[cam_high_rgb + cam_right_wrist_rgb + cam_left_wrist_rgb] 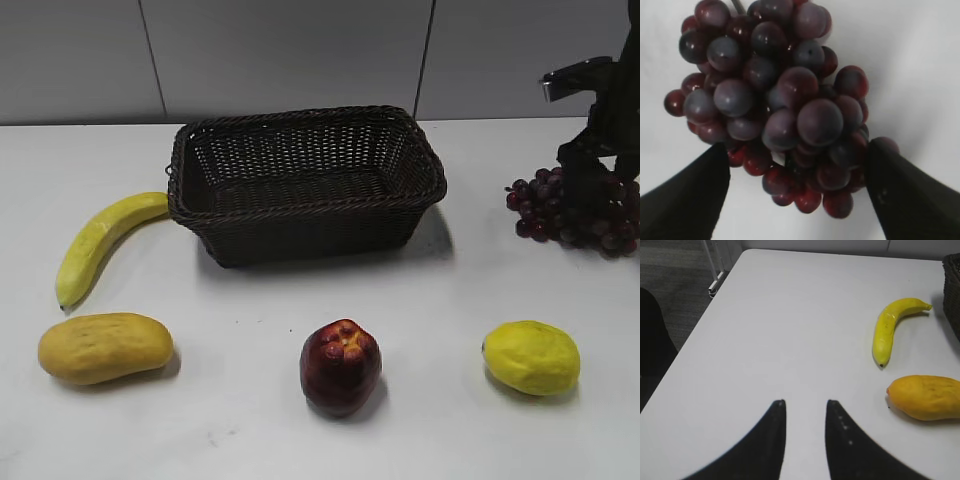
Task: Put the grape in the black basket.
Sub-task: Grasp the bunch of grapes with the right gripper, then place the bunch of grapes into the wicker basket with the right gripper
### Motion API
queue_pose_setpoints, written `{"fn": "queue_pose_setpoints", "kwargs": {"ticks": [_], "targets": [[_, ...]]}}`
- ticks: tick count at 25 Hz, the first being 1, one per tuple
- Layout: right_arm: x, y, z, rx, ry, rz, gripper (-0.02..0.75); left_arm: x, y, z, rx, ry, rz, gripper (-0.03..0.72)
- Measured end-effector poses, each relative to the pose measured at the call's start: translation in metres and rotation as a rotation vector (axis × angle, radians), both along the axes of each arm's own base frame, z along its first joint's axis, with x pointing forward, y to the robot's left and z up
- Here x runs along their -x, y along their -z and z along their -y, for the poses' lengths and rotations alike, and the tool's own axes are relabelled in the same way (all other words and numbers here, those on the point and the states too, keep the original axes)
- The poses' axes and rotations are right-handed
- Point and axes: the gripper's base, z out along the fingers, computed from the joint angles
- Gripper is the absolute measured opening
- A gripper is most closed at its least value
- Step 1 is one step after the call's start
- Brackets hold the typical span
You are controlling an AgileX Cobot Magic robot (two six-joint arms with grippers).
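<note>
The grape (560, 212) is a dark purple-red bunch lying on the white table at the far right, to the right of the black basket (305, 190). My right gripper (598, 185) reaches down over the bunch. In the right wrist view its jaws (795, 150) are spread wide on either side of the lower half of the grape (780, 95), at its edges. The woven basket is empty. My left gripper (805, 402) is open and empty above bare table; it is out of the exterior view.
A banana (100, 240) lies left of the basket, with a mango (105, 347) in front of it. A dark red apple (340, 366) and a lemon (531, 357) lie along the front. The left wrist view shows the banana (892, 330), the mango (925, 397) and the table's left edge.
</note>
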Motion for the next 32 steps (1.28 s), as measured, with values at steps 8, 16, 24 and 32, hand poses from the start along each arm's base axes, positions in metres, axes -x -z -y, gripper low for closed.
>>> {"fn": "queue_pose_setpoints", "kwargs": {"ticks": [8, 16, 24, 32], "targets": [[-0.011, 0.03, 0.005, 0.082, -0.087, 0.02, 0.568, 0.0, 0.0, 0.0, 0.0, 0.0, 0.0, 0.217], [-0.013, 0.041, 0.006, 0.091, -0.099, 0.008, 0.248, 0.0, 0.0, 0.0, 0.0, 0.0, 0.0, 0.217], [-0.001, -0.031, 0.003, 0.048, -0.058, 0.109, 0.245, 0.0, 0.0, 0.0, 0.0, 0.0, 0.0, 0.217], [0.033, -0.144, -0.025, 0.031, -0.114, 0.371, 0.243, 0.0, 0.0, 0.0, 0.0, 0.0, 0.0, 0.217]]}}
